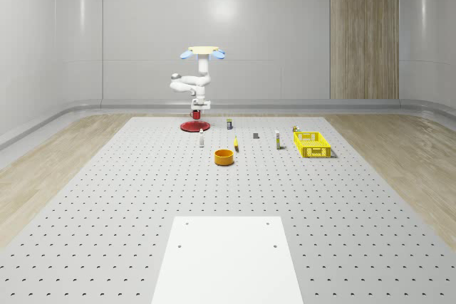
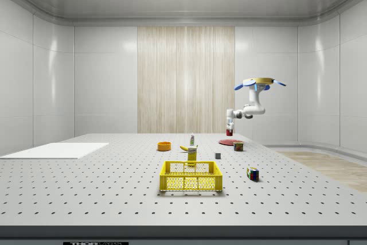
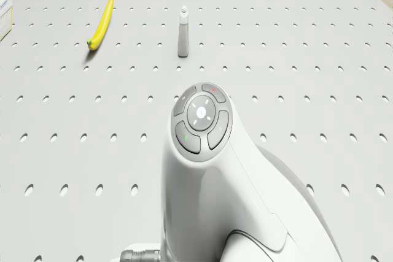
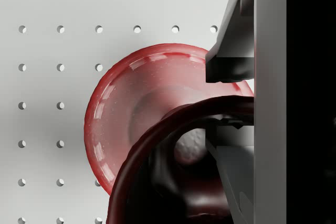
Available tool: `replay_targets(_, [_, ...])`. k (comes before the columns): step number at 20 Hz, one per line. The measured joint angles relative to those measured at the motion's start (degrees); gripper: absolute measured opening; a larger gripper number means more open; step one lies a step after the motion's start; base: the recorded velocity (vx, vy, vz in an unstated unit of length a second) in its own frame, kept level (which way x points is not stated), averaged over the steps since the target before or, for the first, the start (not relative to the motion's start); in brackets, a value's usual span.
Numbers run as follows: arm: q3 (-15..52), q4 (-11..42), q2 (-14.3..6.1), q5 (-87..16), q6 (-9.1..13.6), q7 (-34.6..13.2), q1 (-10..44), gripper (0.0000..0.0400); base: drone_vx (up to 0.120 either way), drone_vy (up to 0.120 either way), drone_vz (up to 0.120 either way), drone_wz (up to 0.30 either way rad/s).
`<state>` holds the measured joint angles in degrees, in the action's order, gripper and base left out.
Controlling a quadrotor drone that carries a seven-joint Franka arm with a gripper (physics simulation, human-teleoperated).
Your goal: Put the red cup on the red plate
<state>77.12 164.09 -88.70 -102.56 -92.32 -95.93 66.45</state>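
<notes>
Red cup sits right up against the wrist camera, pinched at its rim by the gripper, just above the red plate. The drone hovers over it (roughly centered, I'd say), so letting go now could land the cup on the plate.

The drone is being shown hovering above the table's far end, the red cup being held over the red plate.

red cup: dark glossy red, upright, held above the plate
red plate: round, flat on counter, beneath cup
</notes>
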Motion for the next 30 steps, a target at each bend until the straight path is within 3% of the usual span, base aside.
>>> replay_targets(20, [-12.8,-3.9,0.3,-12.1,-4.7,0.0,2.5,0.0099,0.0,0.0,0.0,0.0])
replay_targets(22, [-13.5,-4.2,0.5,-12.8,-4.8,0.0,2.6,0.0217,0.0,0.0,0.0,0.0])
replay_targets(24, [-13.9,-4.4,0.7,-13.2,-4.8,0.0,2.6,0.0289,0.0,0.0,0.0,0.0])
replay_targets(27, [-13.0,-3.9,0.9,-12.5,-4.2,0.1,2.2,0.0348,0.0,0.0,0.0,0.0])
replay_targets(30, [-11.8,-3.4,1.0,-11.5,-3.4,0.2,1.8,0.0375,0.0,0.0,0.0,0.0])
